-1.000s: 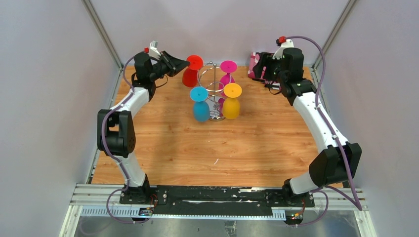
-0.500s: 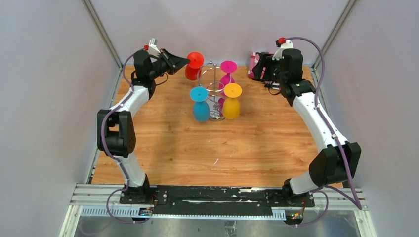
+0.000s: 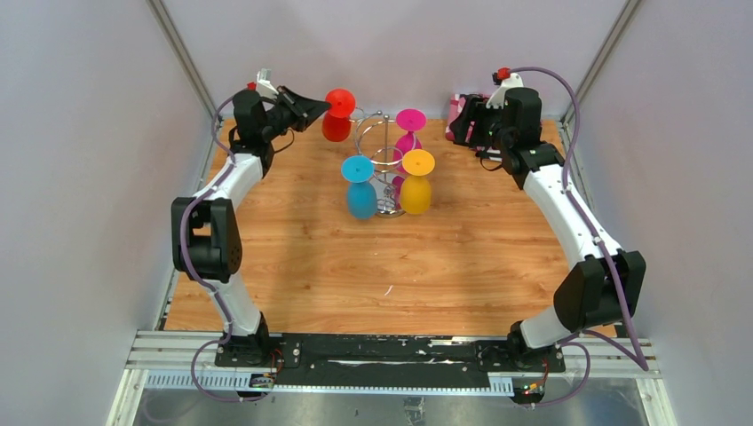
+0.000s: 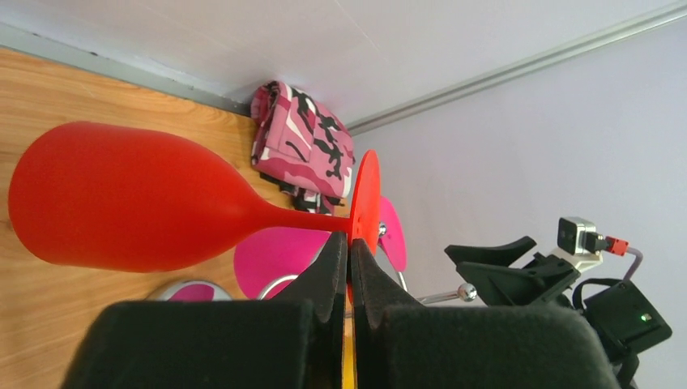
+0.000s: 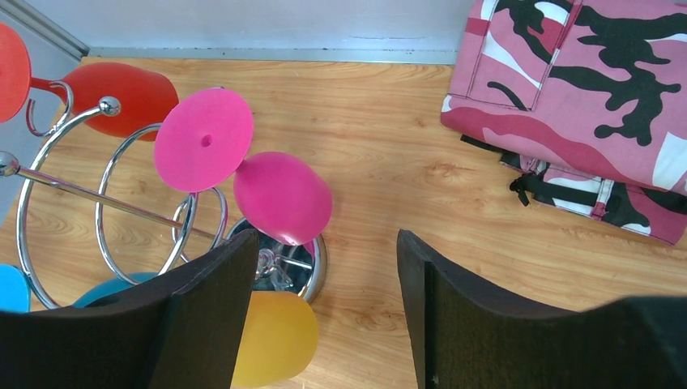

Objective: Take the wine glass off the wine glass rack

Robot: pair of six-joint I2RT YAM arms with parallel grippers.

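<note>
The left gripper (image 4: 349, 245) is clenched on the rim of the red plastic wine glass's round foot. In the left wrist view the 2 black fingers (image 4: 324, 275) are pressed together there. This glass hangs tilted, foot up and bowl down, at the far left side of the shiny chrome wire wine glass rack (image 3: 387, 209), very near to an outer loop. It cannot be told if the stem is inside that loop or free of it.

On the rack hang 3 more glasses, bowl down: a magenta glass (image 3: 409, 122) at its far right, a blue glass (image 3: 360, 201) at its near left, a yellow glass (image 3: 415, 195) at its near right.

The right gripper (image 5: 324, 243) is released, its jaws wide apart with nothing between them. It is to the right of the rack, near a pink camouflage cloth (image 5: 583, 97) on the wooden table (image 3: 355, 275).
</note>
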